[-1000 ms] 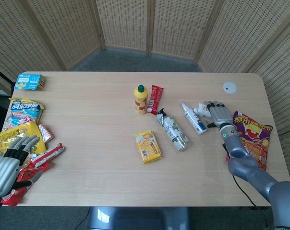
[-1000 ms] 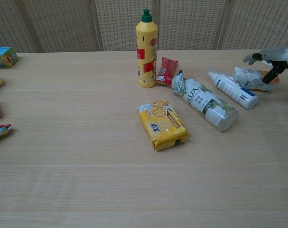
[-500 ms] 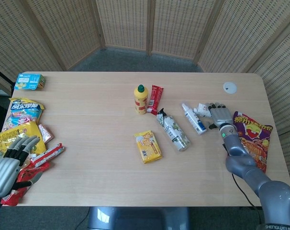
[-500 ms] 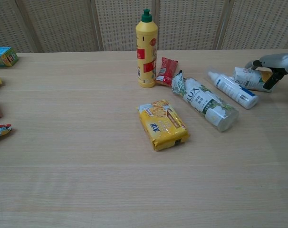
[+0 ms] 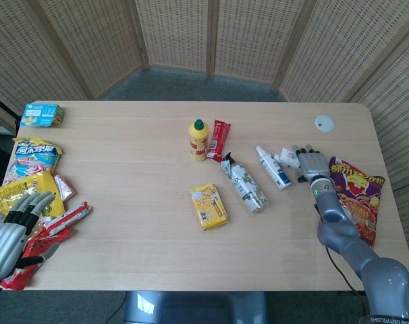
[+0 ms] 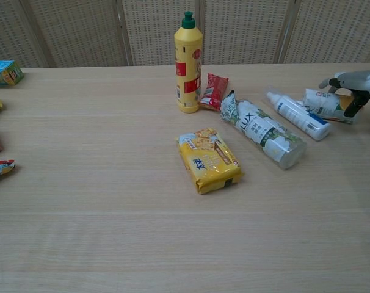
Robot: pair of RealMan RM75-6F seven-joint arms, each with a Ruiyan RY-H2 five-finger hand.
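The left hand (image 5: 10, 233) is closest to the camera, at the near left corner of the desk (image 5: 137, 223); its fingers are spread apart and it holds nothing; it hangs over a heap of red snack packs (image 5: 46, 237); it is very far from the small white pouch.

Further in, near the middle, lies a yellow cracker pack (image 6: 208, 160); next to it a clear long pack (image 6: 262, 129) lies slanting; then a white bottle (image 6: 298, 115) lies slanting the same way, cap pointing away from the robot.

On the right side, the right hand (image 5: 312, 164) is laid over the small white pouch (image 6: 323, 102); the pouch sits just past the white bottle, between the bottle and a big purple chip bag (image 5: 356, 196); its long side runs left to right in the chest view; the fingers curve over its top and the thumb comes down at its right end; I cannot tell whether they are squeezing it or only touching it.

So the right hand is the close one by far; the pouch lies right under its fingers.

At the back stands a yellow bottle (image 6: 188, 63).
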